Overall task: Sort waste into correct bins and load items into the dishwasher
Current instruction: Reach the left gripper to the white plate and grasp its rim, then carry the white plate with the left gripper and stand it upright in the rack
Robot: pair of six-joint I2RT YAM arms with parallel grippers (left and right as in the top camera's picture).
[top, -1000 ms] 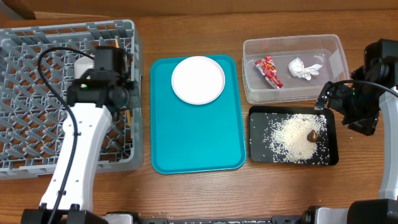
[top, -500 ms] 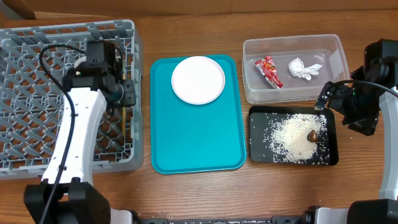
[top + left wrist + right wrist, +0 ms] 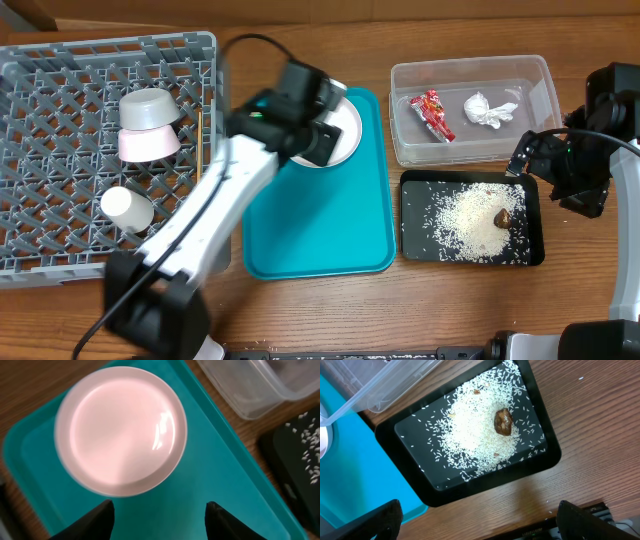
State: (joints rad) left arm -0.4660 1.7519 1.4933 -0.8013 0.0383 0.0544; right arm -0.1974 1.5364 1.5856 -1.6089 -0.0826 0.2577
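Note:
My left gripper (image 3: 160, 510) is open and empty, hovering over the teal tray (image 3: 210, 480) just short of the round white plate (image 3: 120, 430). From overhead the left gripper (image 3: 318, 135) covers part of the plate (image 3: 347, 130). The grey dish rack (image 3: 60, 250) holds a grey-green bowl (image 3: 150, 107), a pink bowl (image 3: 150, 146), a white cup (image 3: 127, 208) and a thin chopstick (image 3: 205, 140) by its right wall. My right gripper (image 3: 480, 515) stands open over bare wood beside the black tray (image 3: 420, 450) of rice (image 3: 480, 430) and a brown lump (image 3: 503, 421).
The clear tub (image 3: 470, 155) at the back right holds the red wrapper (image 3: 432, 113) and the white tissue (image 3: 488, 110). The black tray (image 3: 420, 190) lies just in front of it. The right gripper (image 3: 575, 175) hangs at the table's right edge.
My left arm has left the dish rack and swung right over the teal tray, its jaws opening on the way. The bowls and cup in the rack are uncovered. The right arm is still.

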